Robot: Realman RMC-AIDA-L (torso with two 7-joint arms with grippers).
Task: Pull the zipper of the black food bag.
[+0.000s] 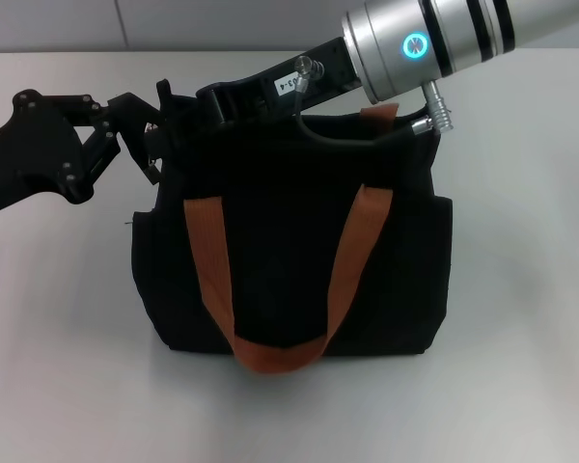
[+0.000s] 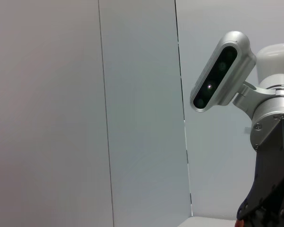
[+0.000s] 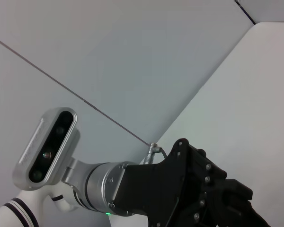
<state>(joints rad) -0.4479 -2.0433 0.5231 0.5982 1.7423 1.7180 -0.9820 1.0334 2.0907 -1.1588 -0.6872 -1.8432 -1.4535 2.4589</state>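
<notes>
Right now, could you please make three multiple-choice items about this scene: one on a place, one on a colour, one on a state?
1. Where is the left gripper?
A. at the upper left corner of the black food bag
B. under the bag
C. far from the bag, by the table edge

2. What colour are the strap handles?
A. blue
B. brown-orange
C. white

3. How does the front handle lie?
A. held up by a gripper
B. cut in two
C. hanging down over the bag's front

Answers: 1 A, its fingers meet that corner; 2 B, the webbing shows orange-brown; 3 C, its loop droops to the bag's base.
</notes>
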